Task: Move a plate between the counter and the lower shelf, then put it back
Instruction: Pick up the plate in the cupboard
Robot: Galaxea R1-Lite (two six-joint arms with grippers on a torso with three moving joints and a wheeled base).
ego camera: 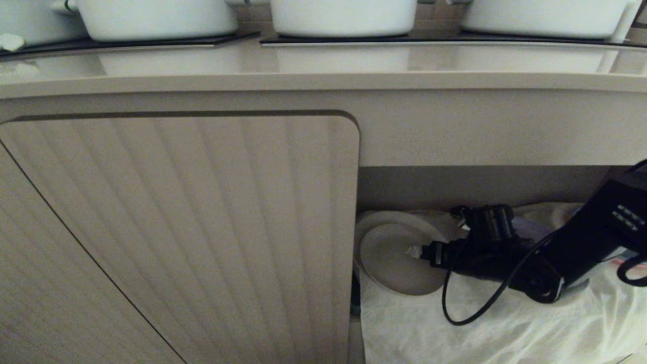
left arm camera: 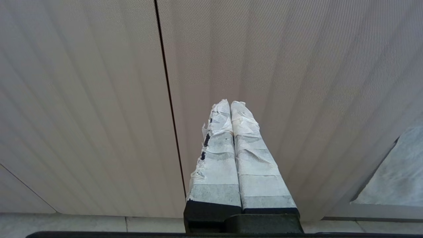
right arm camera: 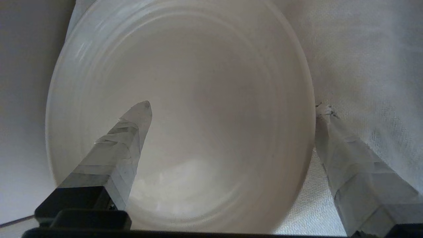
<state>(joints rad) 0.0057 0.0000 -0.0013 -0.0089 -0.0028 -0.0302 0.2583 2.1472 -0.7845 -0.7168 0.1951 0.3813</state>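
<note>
The cream-beige plate point(ego camera: 391, 263) lies on the white cloth of the lower shelf point(ego camera: 505, 328), close to the recess's left wall. My right gripper point(ego camera: 417, 251) reaches into the recess from the right and stands open over the plate. In the right wrist view the plate point(right arm camera: 198, 109) fills most of the picture, and my right gripper point(right arm camera: 233, 106) has one taped finger above the plate's inside and the other outside the rim over the cloth. Nothing is gripped. My left gripper point(left arm camera: 230, 103) is shut and empty in front of the ribbed door, outside the head view. The counter point(ego camera: 323, 76) runs above.
White pots point(ego camera: 343, 17) stand on black hob panels at the counter's back. The ribbed cabinet door point(ego camera: 202, 227) fills the left, its edge beside the plate. A paler round rim point(ego camera: 389, 216) shows just behind the plate. A loose black cable point(ego camera: 475, 303) hangs from my right arm over the cloth.
</note>
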